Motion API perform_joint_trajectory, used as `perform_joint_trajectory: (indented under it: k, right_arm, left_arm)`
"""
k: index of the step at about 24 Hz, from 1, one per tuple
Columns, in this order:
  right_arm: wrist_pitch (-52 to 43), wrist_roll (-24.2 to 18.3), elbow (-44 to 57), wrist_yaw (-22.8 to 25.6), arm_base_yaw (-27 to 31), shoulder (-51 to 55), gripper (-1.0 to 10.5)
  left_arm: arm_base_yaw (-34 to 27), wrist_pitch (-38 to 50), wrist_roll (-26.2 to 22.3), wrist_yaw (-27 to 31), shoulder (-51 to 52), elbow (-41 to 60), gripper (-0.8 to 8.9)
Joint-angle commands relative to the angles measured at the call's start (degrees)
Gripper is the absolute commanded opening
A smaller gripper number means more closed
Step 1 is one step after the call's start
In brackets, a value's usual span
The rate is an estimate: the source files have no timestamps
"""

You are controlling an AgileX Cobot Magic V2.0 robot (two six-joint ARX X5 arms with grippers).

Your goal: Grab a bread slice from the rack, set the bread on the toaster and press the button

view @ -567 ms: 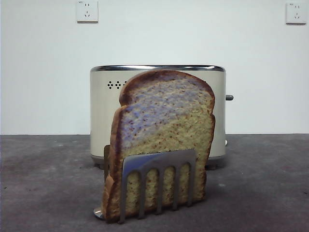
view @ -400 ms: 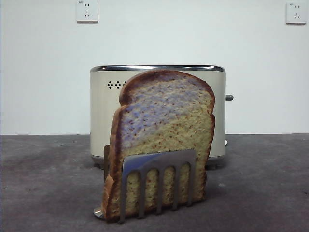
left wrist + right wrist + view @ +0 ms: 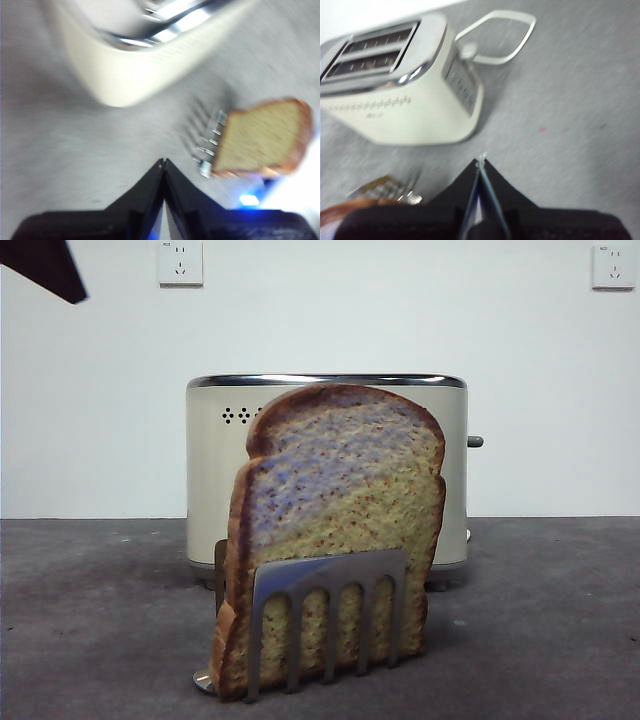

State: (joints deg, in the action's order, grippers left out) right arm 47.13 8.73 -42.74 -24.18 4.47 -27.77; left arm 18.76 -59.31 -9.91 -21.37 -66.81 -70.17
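The slice of bread [image 3: 340, 500] stands upright in the steel rack [image 3: 330, 585], close to the front camera. The cream toaster [image 3: 210, 480] stands behind them, its dark button [image 3: 475, 442] sticking out of its right side. My left gripper [image 3: 164, 164] is shut and empty, above the table, to the left of the toaster [image 3: 125, 75] and the rack [image 3: 206, 142] with the bread [image 3: 262, 137]. My right gripper [image 3: 481, 161] is shut and empty, above the table beside the toaster [image 3: 395, 105]. The rack [image 3: 406, 192] and the bread [image 3: 355, 204] show at that view's edge.
A black arm tip [image 3: 45, 265] shows at the front view's top left corner; which arm it is cannot be told. The toaster's white cord [image 3: 500, 35] loops over the grey table behind it. Two wall sockets [image 3: 180, 262] [image 3: 612, 266] sit high on the white wall.
A black arm tip has come into the front view's top left corner. The bread, rack and toaster have not moved.
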Motion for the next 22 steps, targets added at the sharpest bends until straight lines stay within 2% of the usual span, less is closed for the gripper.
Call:
perform_joint_trajectory:
  k: [1, 2, 5, 8, 13, 16, 19, 22]
  right_arm:
    - [0.13, -0.44, -0.22, -1.29, 0.00, -1.46, 0.0]
    - [0.22, -0.44, -0.22, -1.38, 0.00, -2.12, 0.0]
    - [0.87, -0.42, -0.24, -1.38, 0.00, -3.30, 0.0]
    - [1.11, -0.39, -0.24, -1.44, 0.00, -3.56, 0.0]
    - [1.44, -0.39, -0.24, -1.44, 0.00, -3.56, 0.0]
    - [1.73, 0.00, -0.24, -1.44, 0.00, -3.56, 0.0]
    - [2.95, 0.00, -0.24, -1.40, 0.00, -3.56, 0.0]
    - [3.80, 0.00, -0.24, -1.38, 0.00, -3.56, 0.0]
  left_arm:
    - [4.52, -1.27, -0.83, -0.07, -0.96, -0.42, 0.07]
    - [6.29, -2.08, -0.81, -0.09, -1.60, -0.90, 0.36]
    - [11.06, -5.40, -0.81, -0.09, -3.82, -3.98, 2.34]
    - [15.50, -8.04, -0.81, -0.09, -6.54, -7.80, 3.44]
    - [22.14, -11.61, -0.59, 0.04, -12.83, -14.01, 3.56]
    - [25.49, -11.50, 0.07, 2.47, -16.72, -15.43, 3.56]
    - [28.41, -9.94, 0.15, 6.23, -20.06, -15.43, 4.15]
    - [30.82, -6.12, 0.66, 7.04, -22.29, -15.43, 4.15]
